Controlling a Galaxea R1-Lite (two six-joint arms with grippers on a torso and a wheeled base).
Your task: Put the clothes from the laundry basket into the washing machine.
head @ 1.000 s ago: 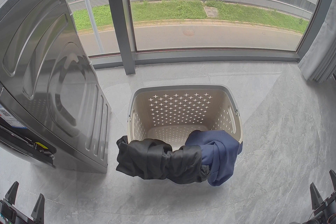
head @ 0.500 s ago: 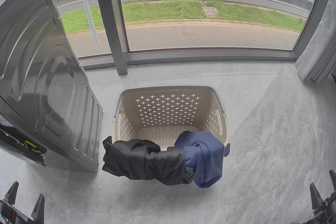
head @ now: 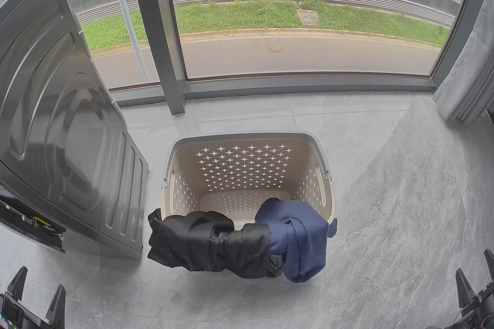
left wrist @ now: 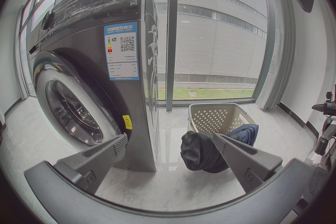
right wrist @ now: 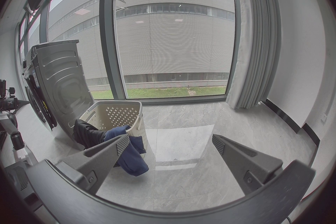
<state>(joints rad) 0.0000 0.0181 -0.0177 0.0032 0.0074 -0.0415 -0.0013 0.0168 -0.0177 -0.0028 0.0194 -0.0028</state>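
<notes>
- Your left gripper (left wrist: 169, 141) hangs low over the floor (head: 391, 181). Its jaws are spread wide and hold nothing.
- The washer (left wrist: 91, 77) stands ahead of those jaws and a little to their left. Its round door faces them and looks shut.
- The black garment (head: 211, 245) lies ahead and to the right of the left jaws, well apart from them. It is bunched over the basket's near rim and sags outside at the near-left corner, just beside the washer.
- The basket (head: 247, 136) sits on the floor between the two sets of jaws and ahead of both. Its bare, perforated bottom shows behind the clothes.
- The blue garment (head: 298, 237) is draped over the same near rim at the right end. It touches the black one and hangs down outside.
- Your right gripper (right wrist: 169, 144) also hangs low, jaws wide apart with nothing in them. The basket and both clothes are ahead and to its left, well apart.
- A curtain (head: 468, 83) hangs ahead and to the right of the right jaws, by the window (head: 309, 11).
</notes>
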